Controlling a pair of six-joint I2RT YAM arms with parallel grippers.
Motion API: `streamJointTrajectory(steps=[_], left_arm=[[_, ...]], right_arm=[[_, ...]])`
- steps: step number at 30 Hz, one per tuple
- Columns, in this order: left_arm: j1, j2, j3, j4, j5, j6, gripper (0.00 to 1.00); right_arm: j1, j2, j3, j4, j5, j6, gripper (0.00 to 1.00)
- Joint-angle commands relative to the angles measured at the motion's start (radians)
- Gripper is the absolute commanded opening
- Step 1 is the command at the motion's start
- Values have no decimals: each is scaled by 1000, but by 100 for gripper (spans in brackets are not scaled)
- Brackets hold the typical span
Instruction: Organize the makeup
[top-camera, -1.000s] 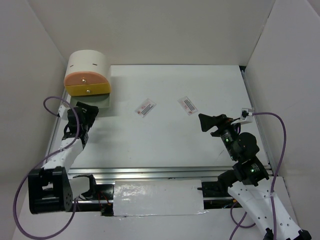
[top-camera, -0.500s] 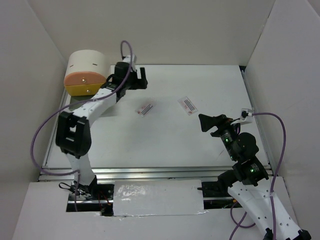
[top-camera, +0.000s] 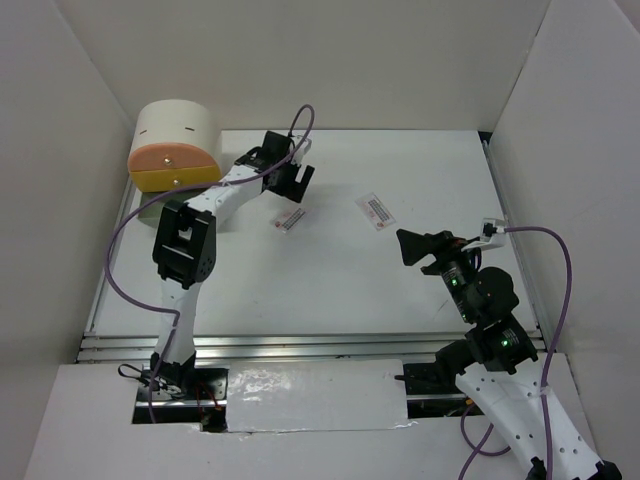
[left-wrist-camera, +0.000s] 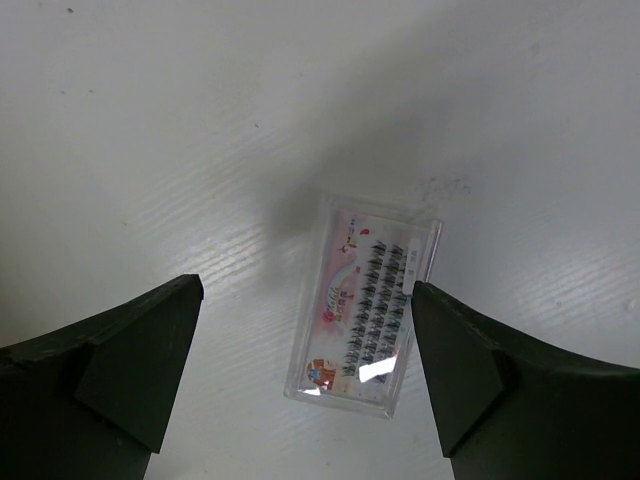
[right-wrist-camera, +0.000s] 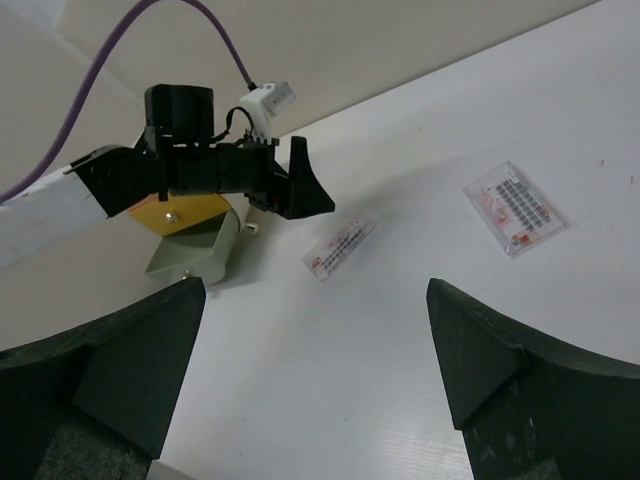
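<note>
Two pieces of makeup lie flat on the white table: a clear rectangular case with rows of black lashes on a pink printed card (left-wrist-camera: 365, 305), also seen from above (top-camera: 291, 218) and from the right wrist (right-wrist-camera: 340, 247), and a second such case (top-camera: 375, 210) (right-wrist-camera: 514, 207) to its right. My left gripper (top-camera: 293, 190) (left-wrist-camera: 303, 298) hovers open just above the first case, which shows between its fingers, nearer the right one. My right gripper (top-camera: 404, 246) (right-wrist-camera: 315, 292) is open and empty over the table's right side, pointing towards both cases.
A rounded cream, pink and yellow drawer box (top-camera: 172, 150) stands at the back left. Its pale green bottom drawer (right-wrist-camera: 190, 255) is pulled out in front, partly hidden by my left arm. White walls close in the table on three sides.
My left arm has swung from the pulled-out drawer at the left across to above the left case, its jaws spreading fully. The right arm has not moved.
</note>
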Motion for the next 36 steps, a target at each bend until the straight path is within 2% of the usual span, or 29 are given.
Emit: streamJointTrajectory(steps=[1, 8, 15, 17, 22, 23, 26, 30, 33, 36], left_arm=[[-1, 46, 17, -77, 108, 69, 99], [-38, 40, -101, -16, 154, 50, 99], [-53, 99, -79, -54, 102, 27, 98], [-58, 88, -102, -51, 85, -21, 91], [-76, 22, -185, -19, 63, -50, 80], [-85, 13, -194, -14, 68, -50, 69], [-104, -21, -213, -7, 56, -59, 51], [-113, -116, -210, -23, 40, -95, 48], [-112, -240, -248, 0, -53, -144, 47], [-96, -341, -239, -61, -209, -229, 40]], right_arm=[[-6, 3, -8, 54, -14, -18, 100], [-6, 15, -6, 57, -25, -18, 100], [-8, 5, -6, 53, -19, -18, 100], [-6, -1, -8, 53, -19, -18, 100], [-6, -5, -8, 51, -17, -18, 100], [-6, -6, -8, 50, -16, -17, 100], [-6, -9, -8, 48, -16, -17, 100], [-6, -9, -10, 48, -14, -17, 100], [-6, -6, -10, 50, -16, -17, 100], [-6, -8, -8, 48, -16, -17, 100]])
